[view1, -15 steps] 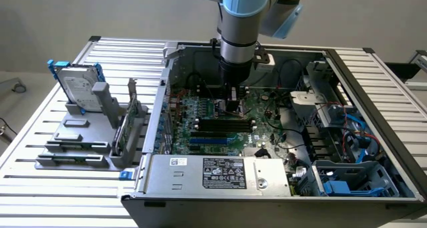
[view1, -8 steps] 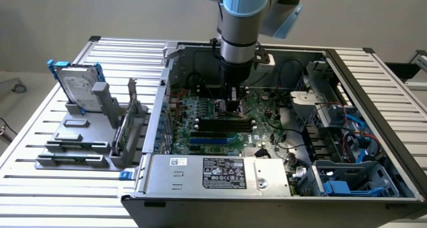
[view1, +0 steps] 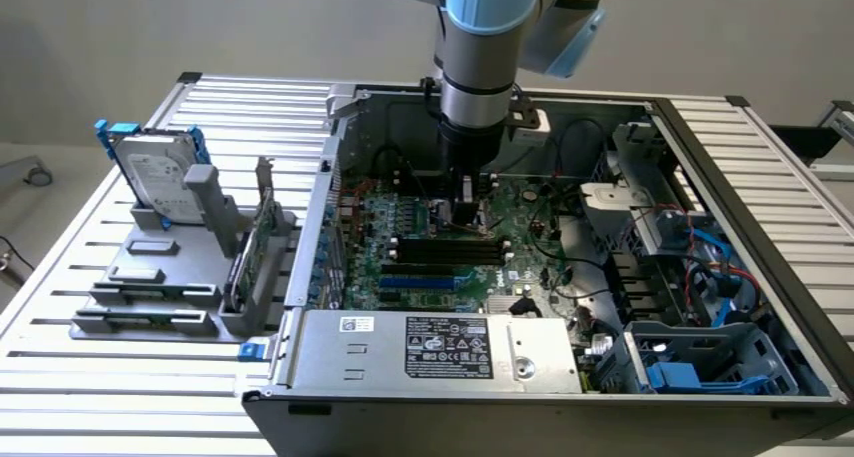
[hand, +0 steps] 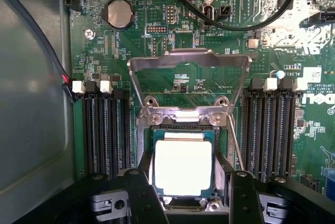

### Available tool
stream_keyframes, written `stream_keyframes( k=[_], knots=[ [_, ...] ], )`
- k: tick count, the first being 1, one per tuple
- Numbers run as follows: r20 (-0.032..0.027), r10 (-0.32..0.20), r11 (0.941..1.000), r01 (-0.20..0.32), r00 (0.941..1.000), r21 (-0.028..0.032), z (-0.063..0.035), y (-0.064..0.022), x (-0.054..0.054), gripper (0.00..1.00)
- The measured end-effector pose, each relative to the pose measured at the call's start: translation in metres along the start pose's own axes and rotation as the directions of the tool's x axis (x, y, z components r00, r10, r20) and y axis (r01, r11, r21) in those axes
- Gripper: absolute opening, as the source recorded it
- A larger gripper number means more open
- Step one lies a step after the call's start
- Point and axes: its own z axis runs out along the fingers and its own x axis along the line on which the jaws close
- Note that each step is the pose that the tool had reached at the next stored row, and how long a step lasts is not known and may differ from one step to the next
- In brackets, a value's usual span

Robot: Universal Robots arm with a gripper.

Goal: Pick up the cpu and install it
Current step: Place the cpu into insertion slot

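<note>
The cpu (hand: 183,164), a small square chip with a bright silver top and a thin green rim, sits between my gripper's (hand: 184,187) two dark fingers (hand: 142,192). The fingers press against its two opposite sides. It lies level right over the open socket (hand: 183,120) on the motherboard, and I cannot tell whether it rests in the socket. The socket's metal load frame (hand: 188,64) is flipped up beyond it. In the exterior view my gripper (view1: 467,205) reaches straight down into the open computer case (view1: 534,227), low over the green motherboard (view1: 441,242).
Black memory slots (hand: 102,130) (hand: 272,130) flank the socket on both sides. Black cables (hand: 230,20) run across the board. A power supply (view1: 441,349) closes the case's near side. On the exterior view's left a hard drive (view1: 154,172) stands in a grey rack (view1: 160,277).
</note>
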Motion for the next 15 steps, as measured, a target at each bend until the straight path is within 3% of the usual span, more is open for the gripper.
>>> stream_keyframes(
  k=[8,15],
  knots=[
    [-0.0001,0.000,1.0000,0.000,1.0000,-0.0001,0.0000,-0.0013,-0.0004,0.55],
    [0.0035,0.000,1.0000,0.000,1.0000,-0.0001,0.0000,-0.0010,-0.0005,0.55]
  ],
)
